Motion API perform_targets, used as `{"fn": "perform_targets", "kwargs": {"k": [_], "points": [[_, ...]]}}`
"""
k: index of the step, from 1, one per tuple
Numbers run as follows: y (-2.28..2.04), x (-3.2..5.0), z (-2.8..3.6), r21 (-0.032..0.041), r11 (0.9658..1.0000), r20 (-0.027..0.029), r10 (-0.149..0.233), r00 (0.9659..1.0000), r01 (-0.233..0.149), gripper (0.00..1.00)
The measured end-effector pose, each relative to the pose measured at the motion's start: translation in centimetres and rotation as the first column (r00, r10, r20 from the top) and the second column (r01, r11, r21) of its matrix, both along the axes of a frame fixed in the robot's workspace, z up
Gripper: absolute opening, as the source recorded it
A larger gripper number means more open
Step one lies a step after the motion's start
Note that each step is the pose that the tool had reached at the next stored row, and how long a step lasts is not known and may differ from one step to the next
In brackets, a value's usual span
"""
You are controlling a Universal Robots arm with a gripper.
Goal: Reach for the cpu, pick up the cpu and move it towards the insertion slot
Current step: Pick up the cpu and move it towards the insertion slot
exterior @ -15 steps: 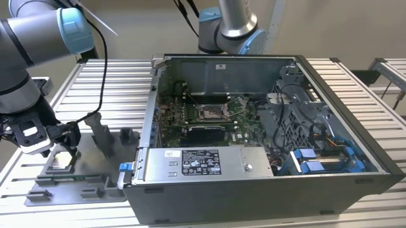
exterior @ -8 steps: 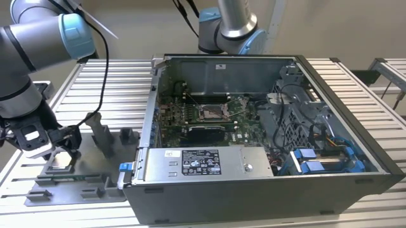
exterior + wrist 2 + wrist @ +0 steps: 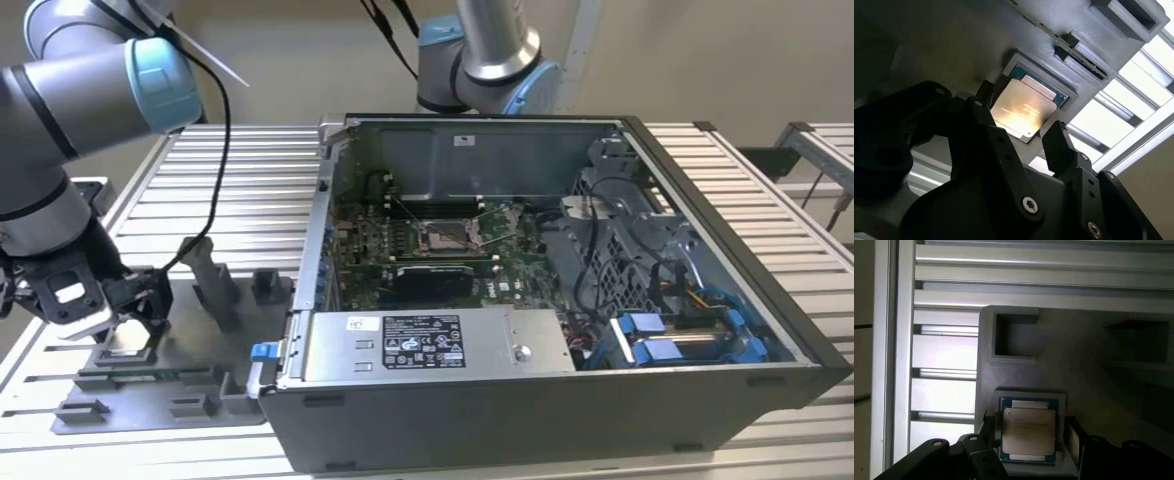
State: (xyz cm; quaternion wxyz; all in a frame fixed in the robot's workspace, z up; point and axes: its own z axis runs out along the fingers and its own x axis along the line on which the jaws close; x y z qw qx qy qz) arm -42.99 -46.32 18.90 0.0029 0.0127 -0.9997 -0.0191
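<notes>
Slatted aluminium tabletop (image 3: pixel 234 180) carries everything. Nearest, at 8 o'clock in the exterior view, the gripper (image 3: pixel 1021 116) hangs over the grey fixture plate (image 3: pixel 200 405). Its fingers are spread to either side of the cpu (image 3: pixel 1029 429), which lies flat in its recess, ungripped. Farther off, toward 2 o'clock from it, the insertion slot (image 3: pixel 447 235) sits inside the open computer case (image 3: pixel 561 400).

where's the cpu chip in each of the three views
Exterior view: small silvery square cpu on the grey plastic fixture at the exterior view's left, under the black tool.
Second wrist view: cpu in the fixture's square recess, just beyond the tool's fingers.
First wrist view: cpu in that recess.
Shared landmark: the recess frame.
</notes>
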Motion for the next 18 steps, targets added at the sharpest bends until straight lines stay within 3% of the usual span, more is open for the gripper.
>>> {"fn": "perform_targets", "kwargs": {"k": [7, 15, 16, 18], "points": [[0.0, -0.04, -0.42, 0.0, 1.0, 0.0001, 0.0, 1.0, 0.0, 1.0], [0.0, -0.04, -0.46, -0.0001, 1.0, -0.0001, 0.0, 1.0, 0.0, 1.0], [0.0, -0.04, -0.46, -0.0001, 1.0, -0.0001, 0.0, 1.0, 0.0, 0.0], [0.0, -0.05, -0.46, -0.0001, 1.0, -0.0002, 0.0, 1.0, 0.0, 0.0]]}}
